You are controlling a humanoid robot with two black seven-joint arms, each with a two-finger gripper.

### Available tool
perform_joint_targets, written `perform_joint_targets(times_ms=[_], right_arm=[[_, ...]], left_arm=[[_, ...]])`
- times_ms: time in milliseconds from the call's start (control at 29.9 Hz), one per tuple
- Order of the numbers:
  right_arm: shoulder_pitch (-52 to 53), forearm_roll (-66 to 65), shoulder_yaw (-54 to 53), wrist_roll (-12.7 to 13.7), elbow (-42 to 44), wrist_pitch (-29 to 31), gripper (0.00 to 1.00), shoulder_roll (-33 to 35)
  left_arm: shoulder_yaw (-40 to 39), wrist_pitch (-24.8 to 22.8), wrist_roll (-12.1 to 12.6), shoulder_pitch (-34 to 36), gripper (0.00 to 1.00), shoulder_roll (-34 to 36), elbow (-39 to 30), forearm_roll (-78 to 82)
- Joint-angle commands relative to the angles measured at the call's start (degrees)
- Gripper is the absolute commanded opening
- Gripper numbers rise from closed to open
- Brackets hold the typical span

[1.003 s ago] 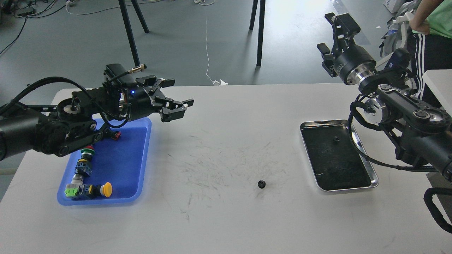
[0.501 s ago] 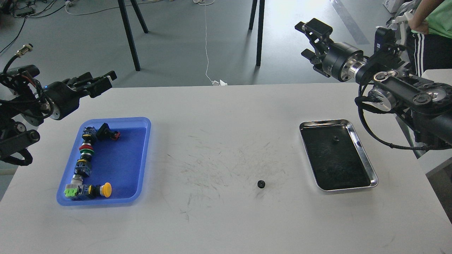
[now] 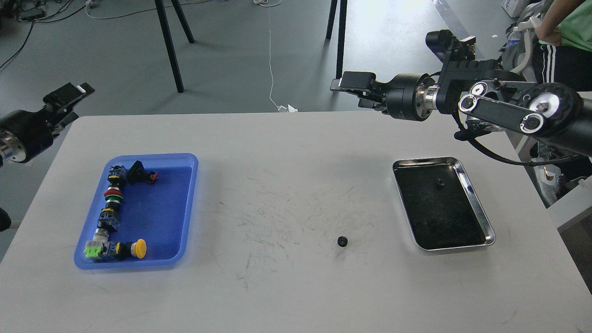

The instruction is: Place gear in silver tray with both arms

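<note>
A small black gear (image 3: 342, 241) lies on the white table, left of the silver tray (image 3: 428, 160). A second small black gear (image 3: 440, 182) lies inside that tray near its far end. My left gripper (image 3: 64, 104) hangs beyond the table's far left corner, open and empty. My right gripper (image 3: 358, 92) is raised above the table's far edge, pointing left, open and empty. It is well behind and above the tray. Both grippers are far from the gear on the table.
A blue plastic tray (image 3: 185, 208) at the left holds several push-button switches (image 3: 111, 203). Tripod legs (image 3: 169, 46) stand on the floor behind the table. A person (image 3: 562, 51) stands at the far right.
My left arm has pulled back from over the blue tray to the far left edge. My right gripper has swung down and to the left, turning from pointing up to pointing sideways.
</note>
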State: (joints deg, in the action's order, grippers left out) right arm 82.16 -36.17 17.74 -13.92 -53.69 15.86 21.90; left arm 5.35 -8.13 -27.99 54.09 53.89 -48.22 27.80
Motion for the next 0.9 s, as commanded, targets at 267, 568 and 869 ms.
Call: perform_joint_targets(times_ms=[267, 568, 869], right_arm=[[4.7, -15.3, 6.7, -2.6, -4.5, 4.2, 0.96, -5.5], [8.2, -34.3, 16.5, -10.5, -7.2, 4.4, 0.96, -9.7], [8.6, -40.8, 20.7, -14.1, -7.8, 4.4, 0.95, -11.1]], left_arm=[[-1.0, -2.9, 0.0, -1.7, 0.98, 1.8, -1.1, -0.7], [-1.9, -3.0, 0.0, -1.7, 0.98, 1.0, -0.5, -0.9], [-2.7, -2.9, 0.0, -2.6, 0.98, -0.4, -0.2, -1.8]])
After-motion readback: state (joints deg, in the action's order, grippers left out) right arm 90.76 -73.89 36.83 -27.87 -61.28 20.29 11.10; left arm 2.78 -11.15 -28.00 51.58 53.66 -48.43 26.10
